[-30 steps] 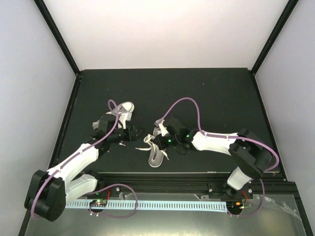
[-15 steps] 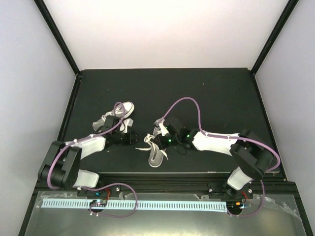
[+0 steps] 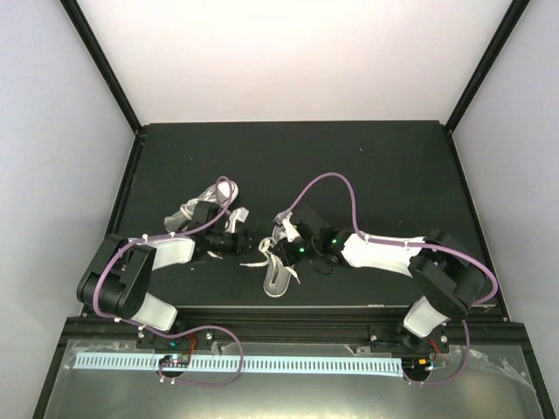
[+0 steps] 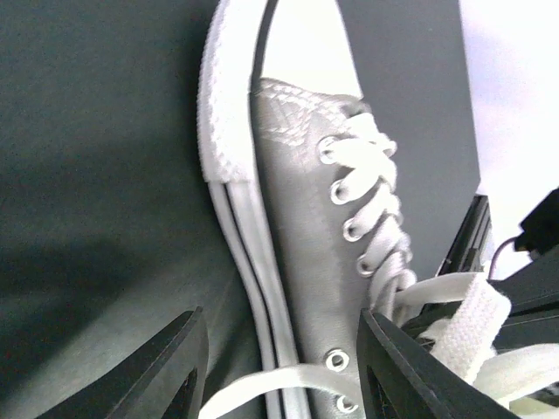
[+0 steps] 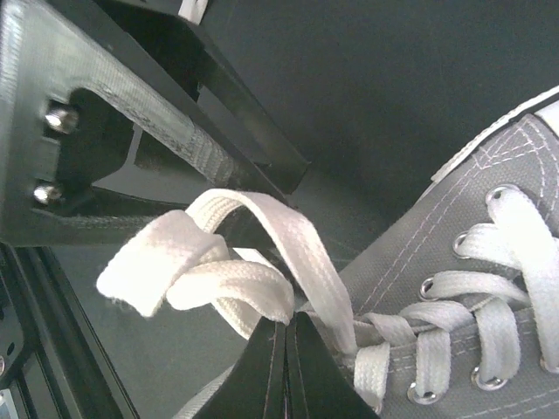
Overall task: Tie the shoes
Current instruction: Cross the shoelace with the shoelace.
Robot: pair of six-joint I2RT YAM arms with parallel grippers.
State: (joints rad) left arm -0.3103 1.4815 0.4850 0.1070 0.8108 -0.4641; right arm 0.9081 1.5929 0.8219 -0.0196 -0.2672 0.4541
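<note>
One grey sneaker (image 3: 278, 278) with white sole stands upright at the table's middle front. It shows in the left wrist view (image 4: 306, 244) and the right wrist view (image 5: 489, 253). The other sneaker (image 3: 186, 212) lies at the left, partly hidden under my left arm. My right gripper (image 3: 281, 249) is shut on a loop of white lace (image 5: 218, 271) just above the eyelets, its tips (image 5: 288, 330) pinched together. My left gripper (image 3: 240, 243) is open, its jaws (image 4: 284, 375) either side of the middle sneaker's side and a loose lace (image 4: 262, 384).
Black table (image 3: 384, 166) with raised black edges; white walls around it. A loose lace end (image 3: 255, 262) trails left of the middle sneaker. Purple cables arc over both arms. The two grippers sit close together, the left one's body filling the right wrist view's upper left (image 5: 113, 131).
My left arm has folded back, its elbow swinging in toward the sneakers, while its gripper stayed beside the middle sneaker. The right gripper has held still on the lace.
</note>
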